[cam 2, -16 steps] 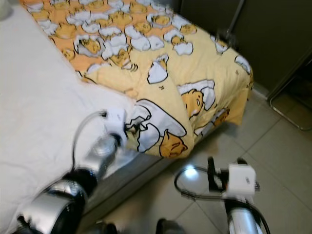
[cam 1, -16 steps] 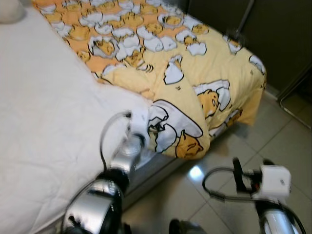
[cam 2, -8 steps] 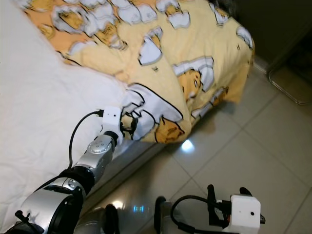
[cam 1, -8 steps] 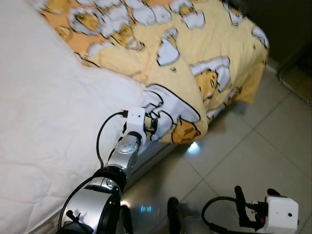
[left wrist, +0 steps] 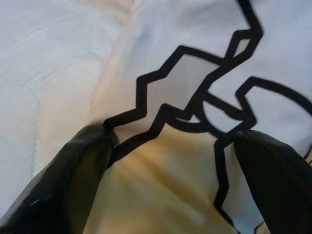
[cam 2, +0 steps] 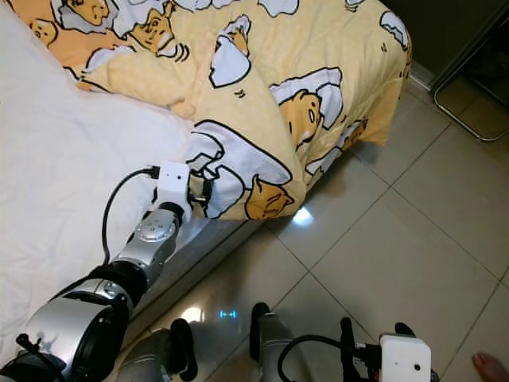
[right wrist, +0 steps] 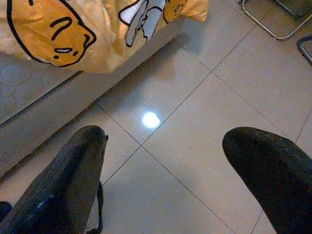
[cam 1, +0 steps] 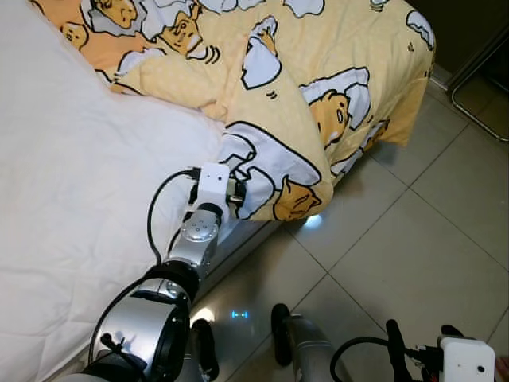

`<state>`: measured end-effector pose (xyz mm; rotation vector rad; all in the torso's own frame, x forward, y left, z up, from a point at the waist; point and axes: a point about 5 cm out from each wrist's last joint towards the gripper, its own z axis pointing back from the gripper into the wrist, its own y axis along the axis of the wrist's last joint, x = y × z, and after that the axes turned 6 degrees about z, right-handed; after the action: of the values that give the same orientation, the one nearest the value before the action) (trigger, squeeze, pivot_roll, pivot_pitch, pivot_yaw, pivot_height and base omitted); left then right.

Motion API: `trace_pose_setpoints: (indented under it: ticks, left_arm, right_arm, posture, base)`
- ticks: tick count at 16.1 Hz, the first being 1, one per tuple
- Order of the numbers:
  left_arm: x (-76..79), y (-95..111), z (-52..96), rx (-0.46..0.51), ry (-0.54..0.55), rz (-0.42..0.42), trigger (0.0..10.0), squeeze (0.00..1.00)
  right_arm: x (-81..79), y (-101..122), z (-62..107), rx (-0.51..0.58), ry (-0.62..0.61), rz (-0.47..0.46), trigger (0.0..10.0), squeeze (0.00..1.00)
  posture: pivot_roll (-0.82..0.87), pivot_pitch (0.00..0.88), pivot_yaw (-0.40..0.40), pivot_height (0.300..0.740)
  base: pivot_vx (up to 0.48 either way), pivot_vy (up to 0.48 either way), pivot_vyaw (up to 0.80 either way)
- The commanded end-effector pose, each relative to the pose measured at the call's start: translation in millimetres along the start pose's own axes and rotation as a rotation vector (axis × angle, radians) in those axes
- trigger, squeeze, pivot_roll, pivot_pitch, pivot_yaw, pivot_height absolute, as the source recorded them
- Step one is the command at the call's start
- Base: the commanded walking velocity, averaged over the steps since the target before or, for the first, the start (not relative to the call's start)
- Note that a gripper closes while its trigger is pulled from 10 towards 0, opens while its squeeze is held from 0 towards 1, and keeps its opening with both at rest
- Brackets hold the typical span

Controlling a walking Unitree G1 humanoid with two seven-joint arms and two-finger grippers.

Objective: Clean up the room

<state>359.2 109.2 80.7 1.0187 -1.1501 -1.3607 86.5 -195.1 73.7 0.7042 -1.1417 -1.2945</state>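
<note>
The robot's left gripper (cam 1: pixel 238 193) presses against the folded corner of a yellow cartoon-print blanket (cam 1: pixel 318 87) at the edge of the bed (cam 1: pixel 71 207), fingers (left wrist: pixel 80 165) spread with the cloth between them. The right gripper (right wrist: pixel 170 161) hangs wide open and empty over the tiled floor (cam 1: pixel 413 239).

Plenty of open tiled floor (cam 1: pixel 413 239) right of the bed (cam 1: pixel 71 199). The yellow cartoon quilt (cam 1: pixel 318 87) droops over the bed corner, and a metal chair leg (cam 2: pixel 469 119) sits far right.
</note>
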Motion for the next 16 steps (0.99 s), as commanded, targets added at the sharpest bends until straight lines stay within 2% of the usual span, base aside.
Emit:
trace_pose_setpoints:
  ticks: [1, 5, 6, 7, 8, 9, 10, 11, 12, 13, 14, 15, 16]
  left_arm:
    - [-4.9, -7, 2.6, -0.018, 0.035, 0.007, 10.0, 0.00]
    - [-22.2, -7, 5.3, 0.009, 0.121, -0.011, 10.0, 0.00]
    - [-30.7, -5, 6.3, 0.033, 0.160, -0.004, 10.0, 0.00]
    - [-31.0, -8, 7.7, 0.024, 0.149, -0.003, 10.0, 0.00]
    - [-29.3, -14, 9.6, -0.001, 0.128, -0.011, 9.5, 0.00]
    - [-23.4, -29, 13.3, -0.085, 0.077, -0.050, 4.1, 0.00]
    - [-18.8, -49, 19.8, -0.197, 0.040, -0.093, 4.3, 0.00]
    - [-17.2, -55, 22.2, -0.232, 0.030, -0.099, 4.3, 0.00]
    - [-6.6, -67, 27.7, -0.284, -0.034, -0.049, 4.3, 0.00]
    - [-3.6, -69, 29.0, -0.301, -0.053, -0.026, 6.6, 0.00]
    - [-2.8, -71, 29.5, -0.311, -0.059, -0.009, 2.4, 0.00]
    - [-0.3, -74, 30.9, -0.336, -0.075, 0.059, 0.0, 0.00]
    - [2.1, -74, 30.8, -0.339, -0.091, 0.122, 0.0, 0.00]
  right_arm:
    - [1.7, -4, 3.4, -0.029, 0.003, 0.018, 10.0, 0.37]
    - [1.5, -7, 1.9, -0.039, 0.018, 0.023, 10.0, 0.37]
    - [1.4, -8, 1.3, -0.047, 0.023, 0.024, 10.0, 0.37]
    - [0.8, -10, 0.8, -0.051, 0.029, 0.024, 10.0, 0.37]
    - [0.4, -11, 0.1, -0.054, 0.032, 0.024, 10.0, 0.37]
    - [0.0, -12, -0.8, -0.055, 0.035, 0.023, 10.0, 0.38]
    - [-0.5, -12, -2.1, -0.056, 0.041, 0.023, 10.0, 0.38]
    - [-0.5, -13, -2.7, -0.057, 0.044, 0.024, 10.0, 0.38]
    - [0.1, -13, -4.7, -0.055, 0.049, 0.026, 10.0, 0.39]
    - [0.5, -13, -5.8, -0.055, 0.051, 0.027, 10.0, 0.39]
    - [0.7, -13, -6.5, -0.055, 0.052, 0.028, 10.0, 0.38]
    - [0.7, -14, -6.4, -0.057, 0.054, 0.030, 10.0, 0.39]
    - [0.7, -14, -6.9, -0.057, 0.053, 0.031, 10.0, 0.39]
  posture:
    - [-0.33, 0.337, -0.039, 0.736]
    - [-0.33, 0.331, -0.045, 0.736]
    - [-0.32, 0.328, -0.046, 0.736]
    - [-0.31, 0.324, -0.046, 0.736]
    - [-0.31, 0.321, -0.047, 0.736]
    - [-0.30, 0.316, -0.049, 0.736]
    - [-0.30, 0.312, -0.051, 0.736]
    - [-0.30, 0.310, -0.052, 0.736]
    - [-0.30, 0.304, -0.056, 0.736]
    - [-0.30, 0.301, -0.058, 0.736]
    - [-0.30, 0.299, -0.059, 0.736]
    - [-0.30, 0.297, -0.059, 0.736]
    - [-0.30, 0.298, -0.058, 0.736]
  base:
    - [0.000, 0.000, 0.00]
    - [0.000, 0.000, 0.00]
    - [0.000, 0.000, 0.00]
    - [0.000, 0.000, 0.00]
    - [0.000, 0.000, 0.00]
    - [0.000, 0.000, 0.00]
    - [0.000, 0.000, 0.00]
    - [0.000, 0.000, 0.00]
    - [0.000, 0.000, 0.00]
    - [0.000, 0.000, 0.00]
    - [0.000, 0.000, 0.00]
    - [0.000, 0.000, 0.00]
    - [0.000, 0.000, 0.00]
